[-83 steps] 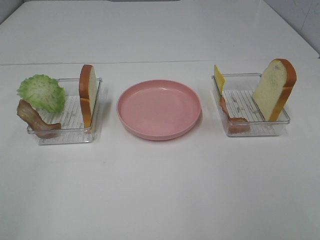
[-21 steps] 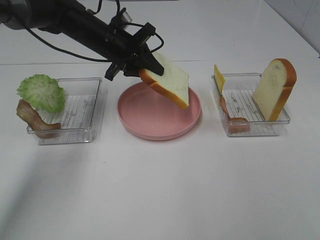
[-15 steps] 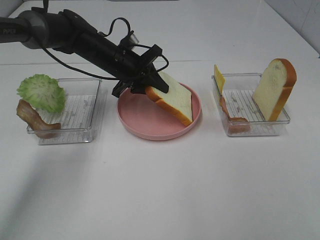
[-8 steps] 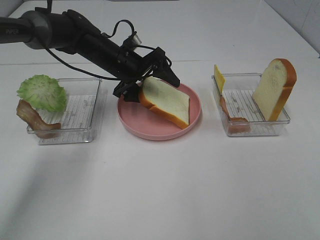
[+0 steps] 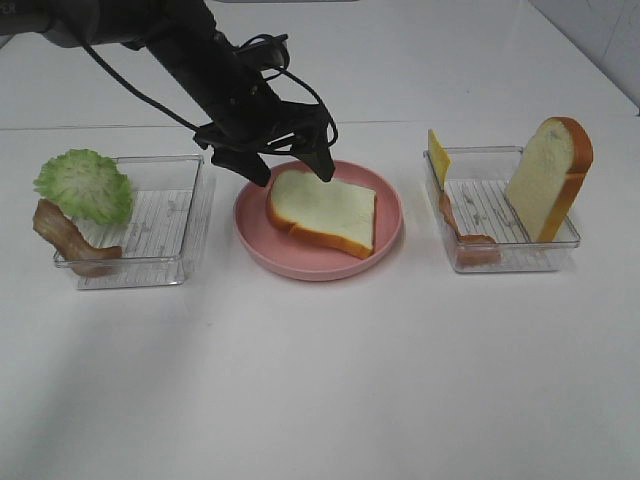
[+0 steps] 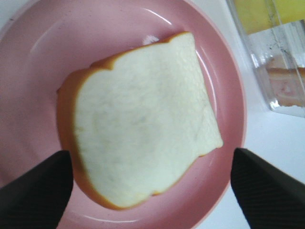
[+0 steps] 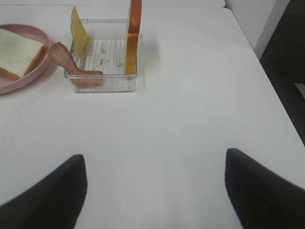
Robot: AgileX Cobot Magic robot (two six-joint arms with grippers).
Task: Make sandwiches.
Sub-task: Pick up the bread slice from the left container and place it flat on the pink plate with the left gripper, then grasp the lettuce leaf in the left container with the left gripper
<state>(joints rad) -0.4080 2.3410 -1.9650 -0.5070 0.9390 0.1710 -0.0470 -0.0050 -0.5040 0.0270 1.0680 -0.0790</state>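
Exterior high: bread slice (image 5: 320, 208) flat, lengthwise L-R

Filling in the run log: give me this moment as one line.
bread slice flat on pink plate | left gripper open above it | right gripper open, empty | next: lettuce
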